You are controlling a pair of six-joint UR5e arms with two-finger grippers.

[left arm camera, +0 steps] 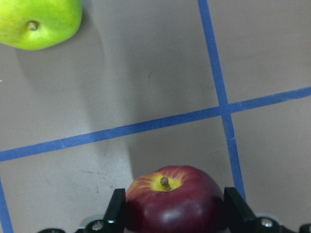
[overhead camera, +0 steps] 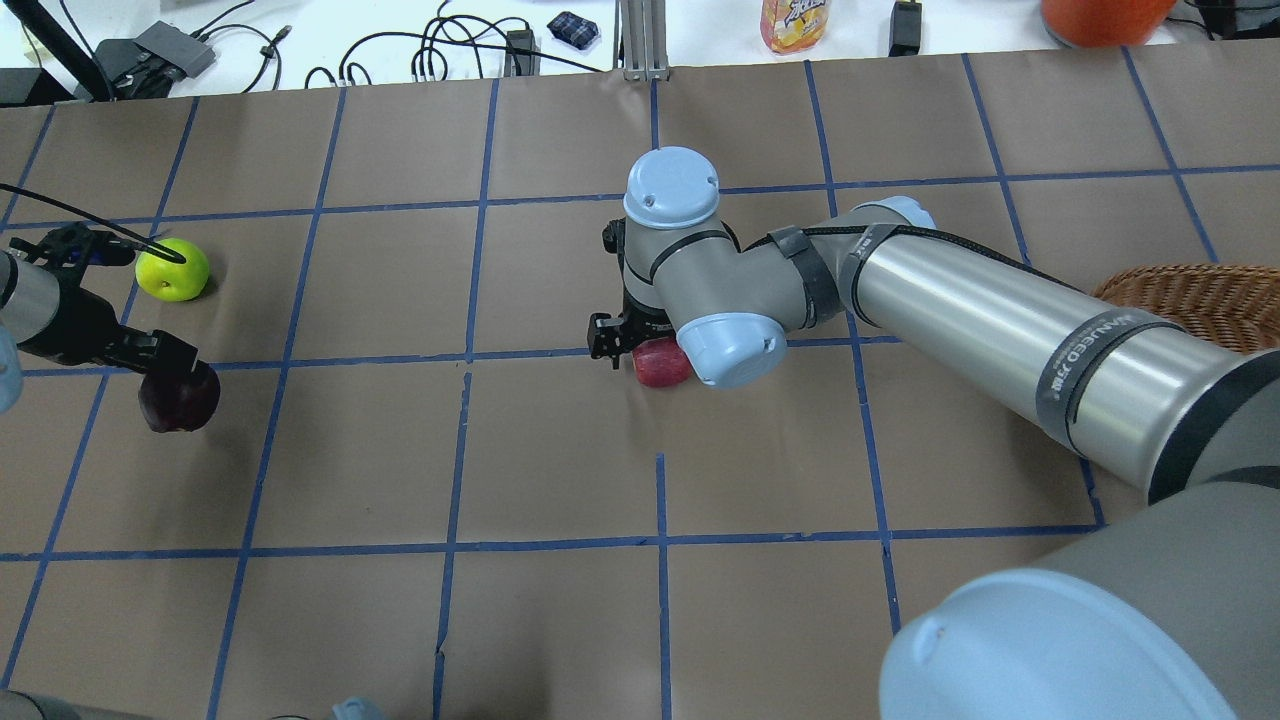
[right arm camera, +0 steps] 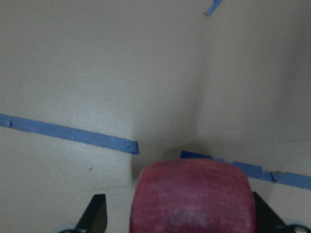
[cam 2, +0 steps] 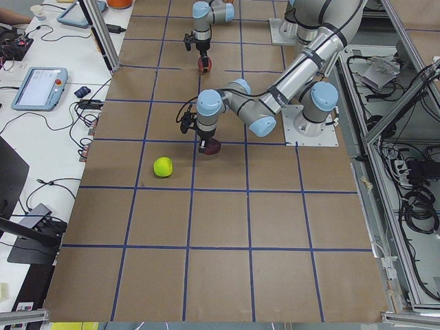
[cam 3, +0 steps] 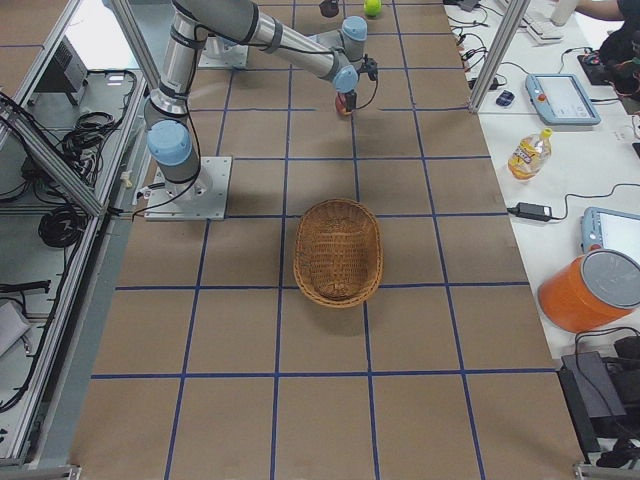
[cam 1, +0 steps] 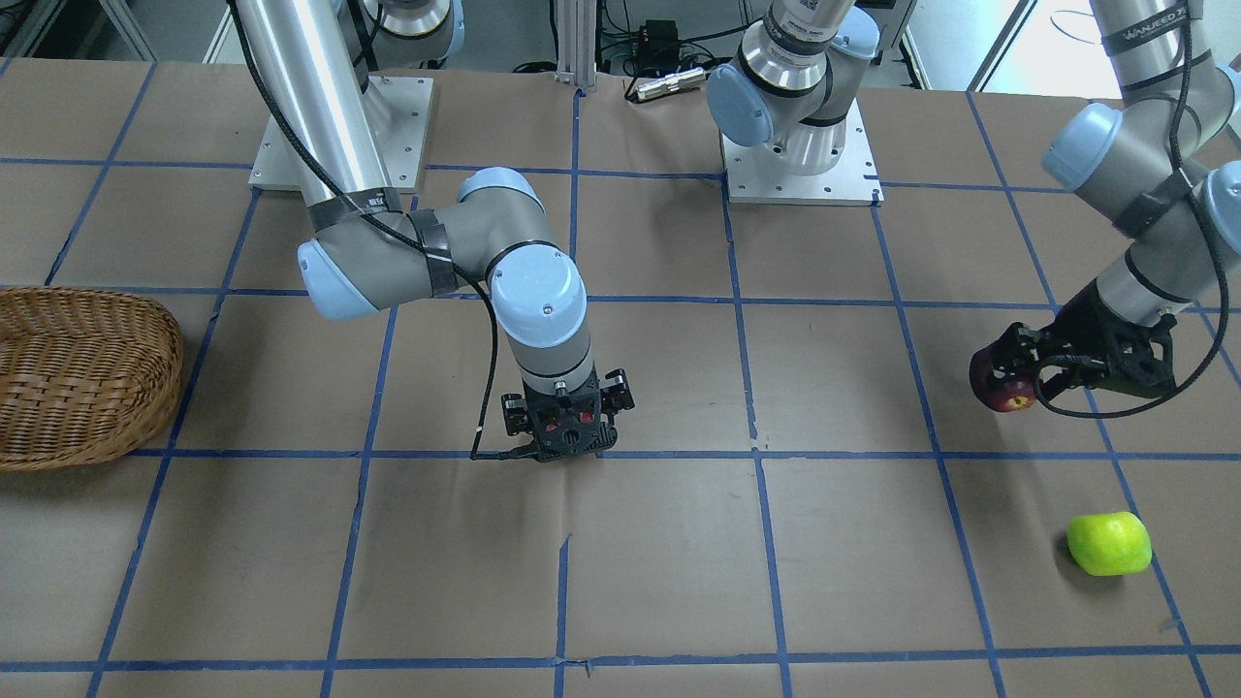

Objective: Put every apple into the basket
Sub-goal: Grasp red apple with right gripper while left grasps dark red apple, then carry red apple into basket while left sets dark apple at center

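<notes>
Got maroon apple (left arm camera: 172, 206) clamped mid-body in left jaws, green apple (left arm camera: 39, 22) at its 11 o'clock. Seeing right jaws open astride red apple (overhead camera: 660, 366) (likely firm, waxy: squeeze equator gently).

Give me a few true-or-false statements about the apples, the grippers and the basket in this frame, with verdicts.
1. The basket already holds an apple. False: it is empty.
2. The left gripper is shut on the dark red apple. True.
3. The green apple lies free on the table, with no gripper touching it. True.
4. The right gripper has its fingers either side of the green apple. False: they straddle the red apple, with a gap showing at one finger.
5. The basket is on the robot's left side. False: it is on the right side, beyond the right arm.
</notes>
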